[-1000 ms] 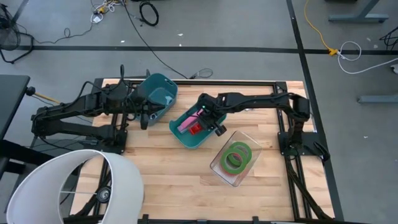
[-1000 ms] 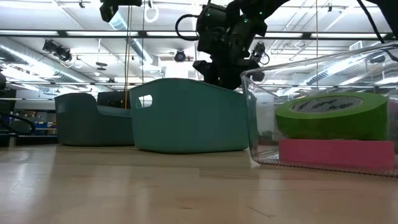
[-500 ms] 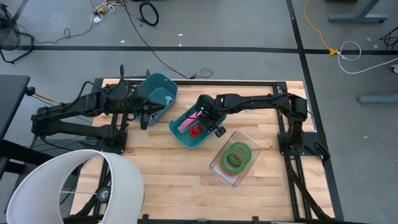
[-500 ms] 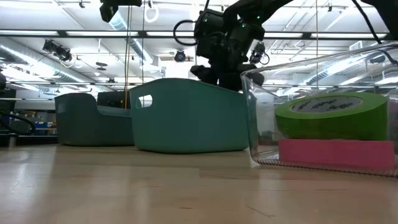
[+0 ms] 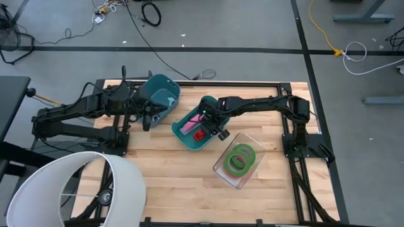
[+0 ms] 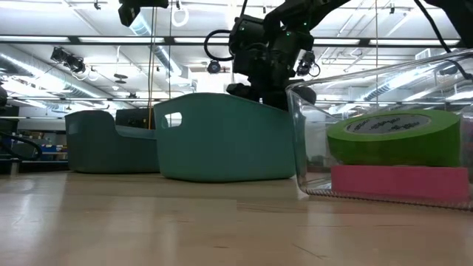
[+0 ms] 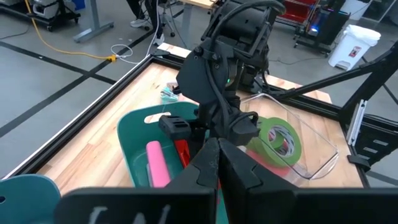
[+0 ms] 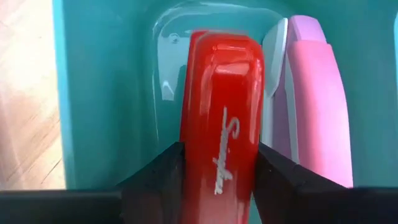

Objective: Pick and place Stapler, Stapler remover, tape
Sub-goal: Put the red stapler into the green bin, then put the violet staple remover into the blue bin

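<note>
From above, the right gripper (image 5: 203,128) is down inside the nearer teal bin (image 5: 183,139) at the middle of the wooden table (image 5: 164,183), holding a red stapler (image 5: 198,133) next to a pink stapler (image 5: 189,125). The left gripper (image 5: 146,118) sits beside the farther teal bin (image 5: 165,85) toward the table's back left, fingers together and holding nothing. The green tape (image 5: 238,160) lies in the clear container (image 5: 221,169) just right of the nearer bin, well apart from both grippers. At table height, the right arm's wrist dips behind the rim of the nearer bin (image 6: 222,140), so its fingers are hidden there; the green roll (image 6: 392,138) rests on top of a pink roll (image 6: 399,181) inside the clear container (image 6: 303,148). The left wrist view looks past its own closed fingers (image 7: 214,165) to the right arm reaching into the bin (image 7: 134,143), with the pink stapler (image 7: 155,165) and a strip of the red one (image 7: 181,154) showing beside it, and the green tape (image 7: 278,138) in the container (image 7: 323,152) beyond. In the right wrist view the red stapler (image 8: 221,124) is held lengthwise above the bin floor (image 8: 112,93) directly between the two dark fingers (image 8: 158,177), which flank its sides closely at the near end. The pink stapler (image 8: 314,112) lies alongside.
</note>
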Robot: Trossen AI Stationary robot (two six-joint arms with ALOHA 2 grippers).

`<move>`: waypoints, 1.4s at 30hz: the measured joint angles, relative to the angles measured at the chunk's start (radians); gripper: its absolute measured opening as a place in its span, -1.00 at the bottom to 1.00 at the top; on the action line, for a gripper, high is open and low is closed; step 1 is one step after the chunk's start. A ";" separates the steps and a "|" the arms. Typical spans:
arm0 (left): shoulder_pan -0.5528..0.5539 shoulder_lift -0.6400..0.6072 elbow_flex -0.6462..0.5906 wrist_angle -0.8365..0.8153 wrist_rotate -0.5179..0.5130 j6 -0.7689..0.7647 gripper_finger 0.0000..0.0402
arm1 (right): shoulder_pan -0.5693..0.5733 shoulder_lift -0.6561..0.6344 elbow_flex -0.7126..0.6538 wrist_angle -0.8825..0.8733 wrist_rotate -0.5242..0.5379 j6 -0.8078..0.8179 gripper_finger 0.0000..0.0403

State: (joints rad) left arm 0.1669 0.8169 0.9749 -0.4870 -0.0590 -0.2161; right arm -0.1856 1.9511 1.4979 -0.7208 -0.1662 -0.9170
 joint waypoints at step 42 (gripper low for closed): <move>0.000 0.000 0.000 -0.005 -0.027 0.002 -0.92 | -0.070 -0.381 0.047 -0.095 0.070 0.242 0.10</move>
State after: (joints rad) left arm 0.1671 0.8165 0.9749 -0.4923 -0.0856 -0.2138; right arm -0.2558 1.5697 1.5444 -0.8157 -0.0966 -0.6753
